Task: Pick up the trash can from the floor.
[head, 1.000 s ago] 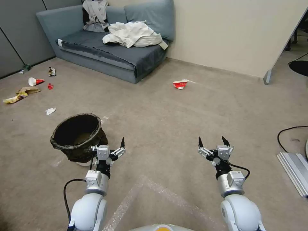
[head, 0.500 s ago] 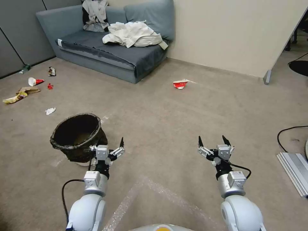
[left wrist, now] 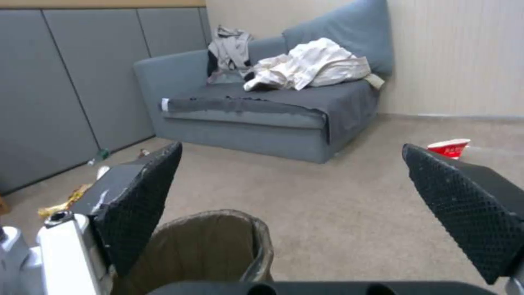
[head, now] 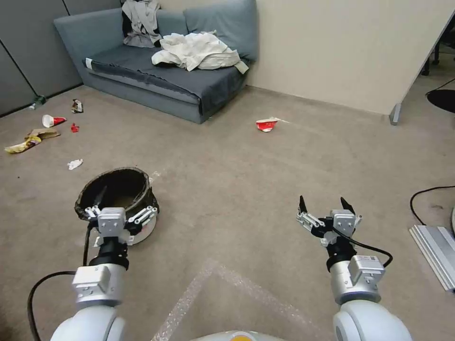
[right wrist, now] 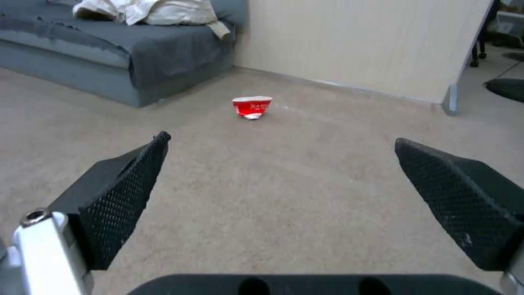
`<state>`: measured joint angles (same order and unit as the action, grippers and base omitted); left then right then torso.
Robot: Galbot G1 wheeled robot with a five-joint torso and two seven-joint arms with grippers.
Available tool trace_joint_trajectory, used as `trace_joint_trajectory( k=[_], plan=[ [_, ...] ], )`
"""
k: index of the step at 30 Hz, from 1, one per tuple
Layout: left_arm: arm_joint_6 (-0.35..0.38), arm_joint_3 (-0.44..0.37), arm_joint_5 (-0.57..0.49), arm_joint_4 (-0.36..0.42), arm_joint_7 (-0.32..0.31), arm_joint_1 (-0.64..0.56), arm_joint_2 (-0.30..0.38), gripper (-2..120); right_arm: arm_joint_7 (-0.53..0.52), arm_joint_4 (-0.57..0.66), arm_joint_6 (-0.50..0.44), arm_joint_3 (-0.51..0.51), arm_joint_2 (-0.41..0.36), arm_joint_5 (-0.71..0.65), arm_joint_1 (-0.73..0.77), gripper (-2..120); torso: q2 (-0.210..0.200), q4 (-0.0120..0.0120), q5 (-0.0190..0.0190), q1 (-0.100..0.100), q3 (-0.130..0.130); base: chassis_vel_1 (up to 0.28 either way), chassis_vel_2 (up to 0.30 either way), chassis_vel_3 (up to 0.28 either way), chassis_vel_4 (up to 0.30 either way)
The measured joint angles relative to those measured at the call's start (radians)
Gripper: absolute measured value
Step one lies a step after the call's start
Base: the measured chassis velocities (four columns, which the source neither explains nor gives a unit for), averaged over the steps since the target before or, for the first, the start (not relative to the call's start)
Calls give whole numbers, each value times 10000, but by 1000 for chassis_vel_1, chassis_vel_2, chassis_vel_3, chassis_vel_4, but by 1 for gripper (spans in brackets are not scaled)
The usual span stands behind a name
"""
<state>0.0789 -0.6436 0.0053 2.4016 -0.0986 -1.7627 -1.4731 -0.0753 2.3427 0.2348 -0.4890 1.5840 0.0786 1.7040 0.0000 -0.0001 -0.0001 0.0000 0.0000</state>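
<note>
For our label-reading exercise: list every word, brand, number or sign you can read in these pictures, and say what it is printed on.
No text can be read.
The crushed red-and-white paper cup on the beige-grey carpet floor carries pale print, too blurred to read.
The black-bag-lined round trash can, the left gripper and the right gripper show no lettering.

The head camera looks down across the carpet (head: 246, 180) toward the sofa (head: 156, 71), while both low wrist cameras face that same sofa and carpet.
</note>
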Motion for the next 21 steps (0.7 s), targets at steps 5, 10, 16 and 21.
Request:
trace_joint_trajectory(
  k=[5,10,16,21],
  plan=[
    [103,-6,-54,-131,10,12,4,100,39,-28,46,5,-21,-36,-3,100,0,1,0,0,0,0,0,0,0],
    [192,1,-67,-177,112,13,10,100,41,-53,50,18,-24,-53,-29,100,0,1,1,0,0,0,0,0,0],
    [196,-3,-74,-190,150,3,15,100,30,-53,14,4,-30,-191,-44,100,0,0,0,0,0,0,0,0,0],
    [148,33,-58,-198,181,-22,16,100,-24,-50,-52,-33,-42,-302,-50,100,0,0,1,0,0,47,44,50,51]
  ],
)
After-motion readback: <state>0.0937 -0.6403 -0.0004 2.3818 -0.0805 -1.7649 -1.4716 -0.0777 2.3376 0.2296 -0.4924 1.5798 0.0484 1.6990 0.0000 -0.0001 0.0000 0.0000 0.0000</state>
